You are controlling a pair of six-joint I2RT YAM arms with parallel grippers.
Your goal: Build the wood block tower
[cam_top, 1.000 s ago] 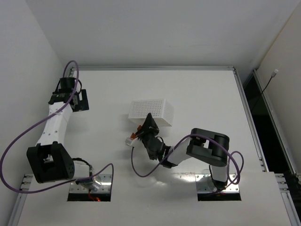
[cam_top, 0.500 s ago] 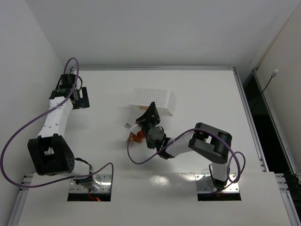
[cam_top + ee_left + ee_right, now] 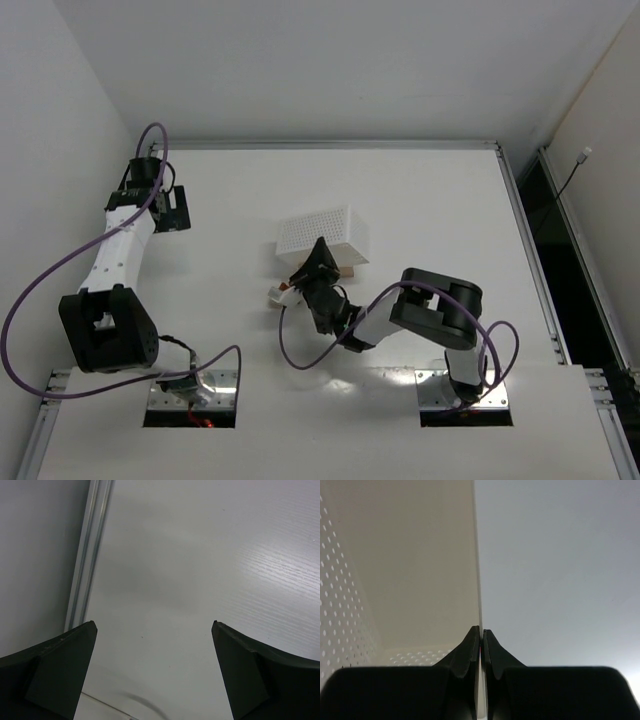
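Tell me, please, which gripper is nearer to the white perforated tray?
Right. The right gripper is at the white tray, its fingers pinching one wall. The left gripper hangs open far off, by the left edge of the table.

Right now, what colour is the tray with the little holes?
White, with rows of tiny holes all over. The tray shows best in the top view.

We log a robotics lab cell: white table (image 3: 420,200), aluminium rail (image 3: 320,145) on its far edge, blank walls (image 3: 300,70) around it.
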